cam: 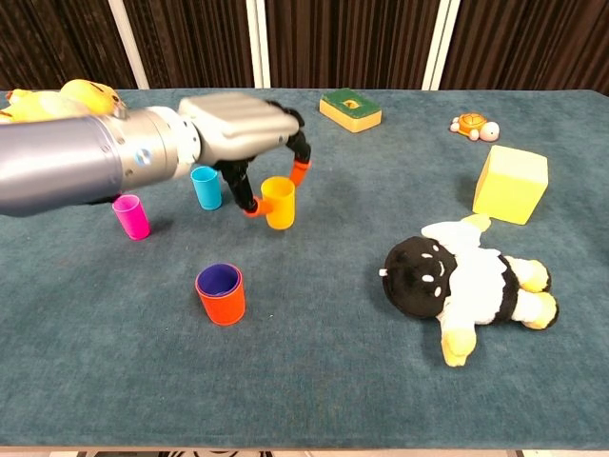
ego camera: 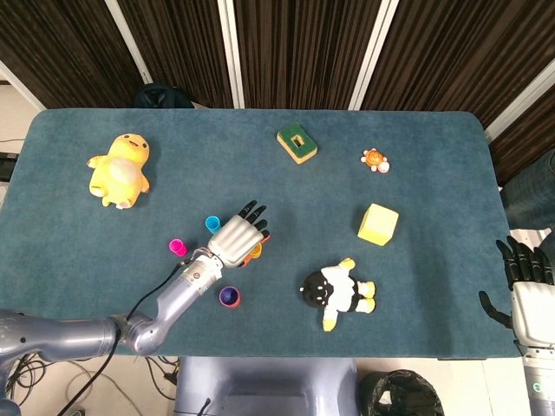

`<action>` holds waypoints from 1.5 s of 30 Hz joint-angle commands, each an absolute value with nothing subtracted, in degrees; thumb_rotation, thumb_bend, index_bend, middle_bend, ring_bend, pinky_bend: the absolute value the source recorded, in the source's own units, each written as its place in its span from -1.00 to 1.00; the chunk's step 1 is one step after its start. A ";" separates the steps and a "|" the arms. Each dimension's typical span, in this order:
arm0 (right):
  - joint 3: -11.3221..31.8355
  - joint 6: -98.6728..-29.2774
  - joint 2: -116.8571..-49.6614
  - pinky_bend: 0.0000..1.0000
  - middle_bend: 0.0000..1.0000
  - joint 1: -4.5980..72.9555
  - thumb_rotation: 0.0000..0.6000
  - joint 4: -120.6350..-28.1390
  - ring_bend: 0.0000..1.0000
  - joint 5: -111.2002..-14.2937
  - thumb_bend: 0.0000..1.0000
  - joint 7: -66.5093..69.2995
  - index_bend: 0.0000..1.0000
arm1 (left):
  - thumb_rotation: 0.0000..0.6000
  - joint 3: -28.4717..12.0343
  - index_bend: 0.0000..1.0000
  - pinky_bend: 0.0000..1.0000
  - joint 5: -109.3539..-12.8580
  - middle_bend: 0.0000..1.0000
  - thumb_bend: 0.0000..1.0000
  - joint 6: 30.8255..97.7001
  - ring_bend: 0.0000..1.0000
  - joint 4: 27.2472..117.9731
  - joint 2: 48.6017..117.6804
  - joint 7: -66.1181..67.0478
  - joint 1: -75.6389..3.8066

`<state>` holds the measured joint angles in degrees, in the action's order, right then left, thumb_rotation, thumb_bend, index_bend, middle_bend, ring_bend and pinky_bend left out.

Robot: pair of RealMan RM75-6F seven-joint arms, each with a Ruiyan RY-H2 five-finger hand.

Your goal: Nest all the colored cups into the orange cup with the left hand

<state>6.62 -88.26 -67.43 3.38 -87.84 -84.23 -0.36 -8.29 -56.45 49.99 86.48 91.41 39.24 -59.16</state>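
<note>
My left hand [ego camera: 236, 238] [cam: 238, 133] pinches a yellow cup [cam: 279, 202] between thumb and fingers and holds it just above the cloth; in the head view only the rim of the yellow cup [ego camera: 255, 252] shows under the hand. The orange cup [cam: 221, 293] [ego camera: 229, 296] stands in front of the hand, nearer me, with a purple cup nested inside. A blue cup [cam: 206, 187] [ego camera: 212, 224] and a pink cup [cam: 131, 216] [ego camera: 177, 248] stand upright to the left of the hand. My right hand [ego camera: 525, 290] hangs off the table's right edge, fingers apart, holding nothing.
A black-and-white plush [cam: 457, 276] [ego camera: 338, 293] lies right of the cups. A yellow block [cam: 512, 184], a small turtle toy [cam: 473, 125] and a green-yellow sponge [cam: 350, 109] sit further back. A yellow duck plush [ego camera: 121, 169] lies at the far left.
</note>
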 commanded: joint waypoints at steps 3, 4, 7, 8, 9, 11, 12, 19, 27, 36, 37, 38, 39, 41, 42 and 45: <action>6.57 -88.33 -67.45 -0.93 -0.91 3.36 1.00 -87.95 -0.86 -84.30 -0.25 -0.53 -0.86 | 1.00 -7.64 -0.01 -0.96 -59.06 -0.50 -0.39 53.01 -1.00 95.64 85.49 40.01 -57.66; 6.54 -88.31 -67.45 -0.93 -0.91 3.35 1.00 -87.97 -0.86 -84.31 -0.25 -0.60 -0.86 | 1.00 -7.14 -0.01 -0.96 -59.72 -0.50 -0.39 53.57 -1.00 97.62 84.22 40.08 -57.13; 6.46 -88.32 -67.46 -0.93 -0.91 3.35 1.00 -88.06 -0.86 -84.42 -0.25 -0.78 -0.86 | 1.00 -5.53 -0.01 -0.96 -61.92 -0.51 -0.39 55.20 -1.00 102.80 80.74 39.66 -55.34; 6.45 -88.33 -67.47 -0.93 -0.91 3.34 1.00 -88.08 -0.86 -84.44 -0.25 -0.83 -0.86 | 1.00 -5.17 -0.02 -0.96 -62.44 -0.51 -0.39 55.51 -1.00 103.78 80.03 39.50 -54.95; 6.43 -88.34 -67.48 -0.93 -0.91 3.34 1.00 -88.12 -0.86 -84.47 -0.25 -0.91 -0.86 | 1.00 -4.34 -0.02 -0.96 -63.54 -0.52 -0.39 56.01 -1.00 105.64 78.58 39.09 -54.17; 6.37 -88.26 -67.53 -0.93 -0.91 3.36 1.00 -88.17 -0.86 -84.47 -0.25 -1.09 -0.86 | 1.00 -2.61 -0.02 -0.96 -65.73 -0.52 -0.39 56.70 -1.00 108.78 75.90 37.90 -52.62; 6.35 -88.23 -67.55 -0.93 -0.91 3.37 1.00 -88.18 -0.86 -84.47 -0.25 -1.13 -0.86 | 1.00 -2.16 -0.02 -0.96 -66.27 -0.52 -0.39 56.72 -1.00 109.39 75.29 37.56 -52.29; 6.30 -88.08 -67.70 -0.93 -0.91 3.43 1.00 -88.26 -0.86 -84.42 -0.25 -1.61 -0.86 | 1.00 1.55 -0.02 -0.96 -71.57 -0.52 -0.39 56.45 -1.00 112.28 71.03 33.79 -49.71; 6.43 -88.22 -67.67 -0.93 -0.91 3.36 1.00 -88.25 -0.86 -84.22 -0.25 -1.59 -0.86 | 1.00 4.00 -0.02 -0.96 -76.96 -0.52 -0.39 55.52 -1.00 110.02 71.56 30.73 -48.25; 6.55 -88.55 -67.42 -0.93 -0.91 3.21 1.00 -88.33 -0.86 -84.23 -0.25 -1.08 -0.86 | 1.00 4.25 -0.02 -0.96 -78.04 -0.53 -0.39 54.23 -1.00 108.13 73.41 30.86 -48.03; 6.53 -88.54 -67.41 -0.93 -0.91 3.21 1.00 -88.33 -0.86 -84.25 -0.25 -1.06 -0.86 | 1.00 4.20 -0.03 -0.96 -78.08 -0.53 -0.39 54.24 -1.00 107.96 73.55 31.07 -48.03; 6.51 -88.52 -67.41 -0.93 -0.91 3.22 1.00 -88.33 -0.86 -84.30 -0.25 -1.03 -0.86 | 1.00 4.05 -0.03 -0.96 -78.23 -0.53 -0.39 54.39 -1.00 107.59 73.85 31.57 -48.01; 6.52 -88.52 -67.40 -0.93 -0.91 3.22 1.00 -88.33 -0.86 -84.30 -0.25 -1.01 -0.86 | 1.00 3.87 -0.03 -0.96 -78.38 -0.53 -0.39 54.58 -1.00 107.25 74.21 32.02 -47.98; 6.53 -88.53 -67.41 -0.93 -0.91 3.22 1.00 -88.33 -0.86 -84.28 -0.25 -0.99 -0.86 | 1.00 3.58 -0.02 -0.96 -78.50 -0.53 -0.39 54.78 -1.00 106.97 74.73 32.37 -47.93; 6.54 -88.53 -67.41 -0.93 -0.91 3.22 1.00 -88.34 -0.86 -84.28 -0.25 -0.99 -0.86 | 1.00 3.49 -0.02 -0.96 -78.51 -0.53 -0.39 54.79 -1.00 106.92 74.88 32.41 -47.92; 6.52 -88.49 -67.43 -0.93 -0.91 3.24 1.00 -88.34 -0.86 -84.31 -0.25 -0.98 -0.86 | 1.00 3.05 -0.02 -0.96 -78.42 -0.53 -0.39 54.56 -1.00 106.66 75.64 32.72 -47.99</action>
<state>6.52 -88.50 -67.42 3.24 -88.34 -84.31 -0.98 3.17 -78.46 54.65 106.77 75.48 32.59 -47.96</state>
